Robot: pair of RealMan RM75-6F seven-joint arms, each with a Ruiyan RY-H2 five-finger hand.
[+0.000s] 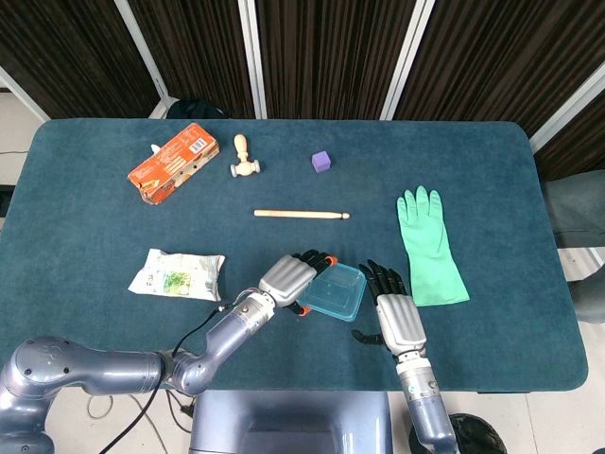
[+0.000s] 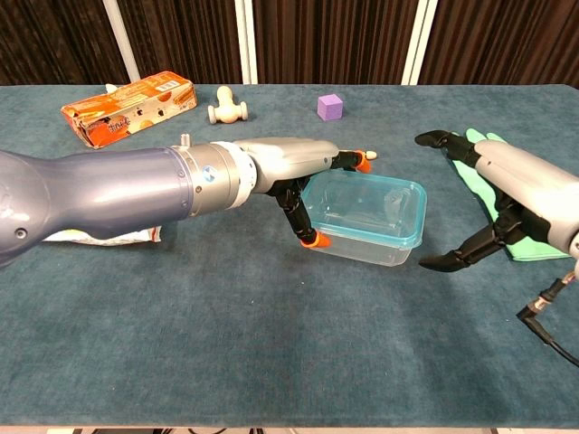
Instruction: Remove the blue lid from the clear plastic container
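Note:
The clear plastic container point(image 2: 369, 221) with its blue lid point(image 1: 334, 292) on top sits near the table's front edge. My left hand point(image 2: 288, 168) grips its left end; one orange-tipped finger point(image 2: 313, 240) is on the front corner and another point(image 2: 362, 159) on the back edge. In the head view the left hand point(image 1: 287, 276) covers the container's left side. My right hand point(image 2: 505, 192) hovers just right of the container with fingers spread and holds nothing; the head view shows this right hand point(image 1: 393, 316) close beside the lid but apart from it.
A green rubber glove point(image 1: 430, 246) lies right of the right hand. A wooden stick point(image 1: 301, 214) lies behind the container. A purple cube point(image 1: 321, 161), a wooden knob point(image 1: 244, 161) and an orange box point(image 1: 173, 161) sit at the back. A snack bag point(image 1: 177, 274) lies at the left.

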